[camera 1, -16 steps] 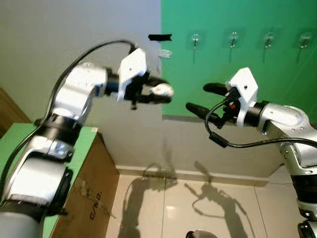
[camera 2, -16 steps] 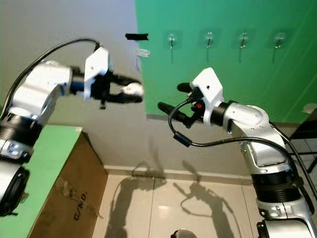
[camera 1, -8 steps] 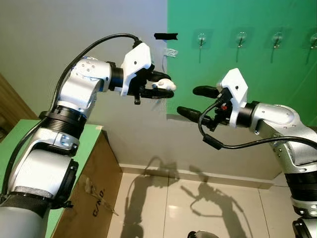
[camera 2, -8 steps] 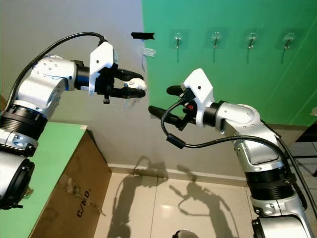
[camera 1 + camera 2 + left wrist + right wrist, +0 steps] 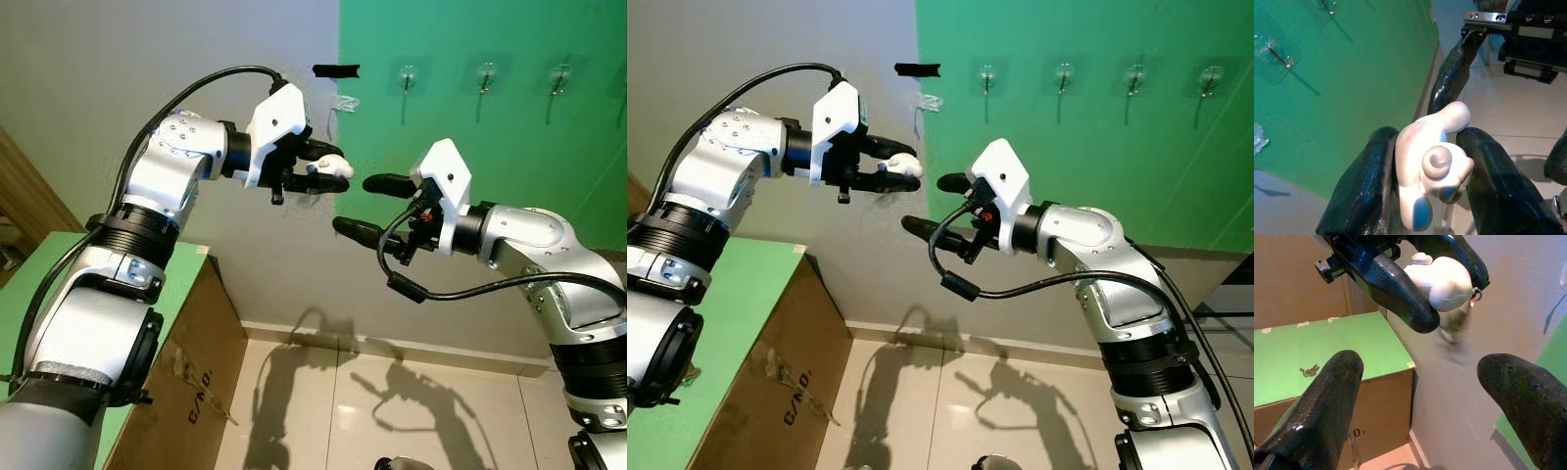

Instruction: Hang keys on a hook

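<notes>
My left gripper (image 5: 331, 173) is raised in front of the grey wall, shut on a white keychain figure (image 5: 328, 165) with blue marks (image 5: 1432, 166). A key ring (image 5: 1476, 294) and blurred keys (image 5: 1452, 325) dangle under the figure. My right gripper (image 5: 364, 208) stands open just right of and slightly below it, fingers pointing at it, nothing between them. A row of clear hooks (image 5: 408, 76) with metal prongs sits on the green wall (image 5: 470, 147), above and right of both grippers. Two hooks appear in the left wrist view.
A cardboard box with a green top (image 5: 186, 294) stands at the lower left; a second small bunch of keys (image 5: 1309, 370) lies on it. Black tape (image 5: 335, 70) and a clear scrap (image 5: 345, 102) mark the wall's colour edge. Tiled floor (image 5: 323, 411) lies below.
The camera has shifted, sliding the wall rightwards in the picture. My right gripper has moved left, closer to the left gripper. The left gripper still holds the white figure at about the same height.
</notes>
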You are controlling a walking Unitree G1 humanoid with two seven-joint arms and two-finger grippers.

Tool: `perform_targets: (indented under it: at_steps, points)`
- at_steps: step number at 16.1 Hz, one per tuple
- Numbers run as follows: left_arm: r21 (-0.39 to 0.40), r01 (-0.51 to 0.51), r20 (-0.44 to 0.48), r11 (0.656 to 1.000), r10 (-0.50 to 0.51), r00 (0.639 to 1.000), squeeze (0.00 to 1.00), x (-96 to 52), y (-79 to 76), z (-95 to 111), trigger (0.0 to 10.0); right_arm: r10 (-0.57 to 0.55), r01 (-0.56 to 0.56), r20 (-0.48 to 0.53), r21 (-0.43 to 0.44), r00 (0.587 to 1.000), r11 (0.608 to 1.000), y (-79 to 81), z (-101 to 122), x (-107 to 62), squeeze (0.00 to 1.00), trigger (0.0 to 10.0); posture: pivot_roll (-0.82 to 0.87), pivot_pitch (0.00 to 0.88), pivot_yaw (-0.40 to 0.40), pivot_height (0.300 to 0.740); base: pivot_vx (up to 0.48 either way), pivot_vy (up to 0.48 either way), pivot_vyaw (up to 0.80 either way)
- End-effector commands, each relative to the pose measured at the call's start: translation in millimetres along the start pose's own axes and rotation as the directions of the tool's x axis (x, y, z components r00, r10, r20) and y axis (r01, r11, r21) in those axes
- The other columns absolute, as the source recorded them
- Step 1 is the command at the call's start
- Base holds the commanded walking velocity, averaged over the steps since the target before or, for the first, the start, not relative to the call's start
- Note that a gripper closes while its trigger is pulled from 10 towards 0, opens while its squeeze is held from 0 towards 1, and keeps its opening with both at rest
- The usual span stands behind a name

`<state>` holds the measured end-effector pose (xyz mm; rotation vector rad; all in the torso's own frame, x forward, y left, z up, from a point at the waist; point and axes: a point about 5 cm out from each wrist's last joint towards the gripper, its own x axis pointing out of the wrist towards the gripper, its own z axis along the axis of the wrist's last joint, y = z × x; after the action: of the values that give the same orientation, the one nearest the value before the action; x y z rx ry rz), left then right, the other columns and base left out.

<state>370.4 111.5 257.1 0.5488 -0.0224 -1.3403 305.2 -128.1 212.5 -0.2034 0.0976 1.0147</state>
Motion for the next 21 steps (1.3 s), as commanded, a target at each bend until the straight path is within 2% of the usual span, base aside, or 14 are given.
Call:
perform_targets:
  at_steps: [1, 7, 11, 15, 21]
  points:
    - [0.036, -0.021, 0.011, 0.999, 0.020, 1.000, 0.00, -3.6, 6.8, 10.7, 10.0, 0.026, -0.025, 0.019, -0.035, 0.999, 0.999, 3.5, 10.9, 4.6, 0.00, 10.0, -0.17, 0.000, 0.115, 0.740, 0.000, 0.000, 0.00]
    - [0.033, -0.003, 0.020, 0.999, 0.002, 1.000, 0.00, -5.5, 8.7, 11.2, 10.0, 0.005, -0.003, 0.032, -0.048, 0.999, 0.999, -0.7, 15.1, 6.0, 0.00, 10.0, -0.17, 0.000, 0.119, 0.740, 0.000, 0.000, 0.00]
    - [0.028, 0.062, 0.001, 0.998, -0.062, 0.998, 0.00, -9.2, 9.1, 11.9, 10.0, -0.004, 0.006, 0.029, -0.064, 1.000, 0.998, -4.9, 18.4, 2.9, 0.00, 10.0, -0.17, 0.000, 0.120, 0.740, 0.000, 0.000, 0.00]
    - [0.061, 0.130, -0.054, 0.990, -0.127, 0.991, 0.00, -18.6, 10.8, 15.1, 10.0, -0.021, 0.022, 0.016, -0.081, 1.000, 0.996, -11.3, 18.8, 0.4, 0.00, 10.0, -0.17, 0.000, 0.123, 0.740, 0.000, 0.000, 0.00]
    - [0.076, 0.178, -0.062, 0.981, -0.173, 0.983, 0.00, -19.2, 10.3, 18.5, 10.0, -0.016, 0.018, 0.028, -0.094, 0.999, 0.995, -14.8, 25.7, 2.5, 0.00, 10.0, -0.17, 0.000, 0.123, 0.740, 0.000, 0.000, 0.00]
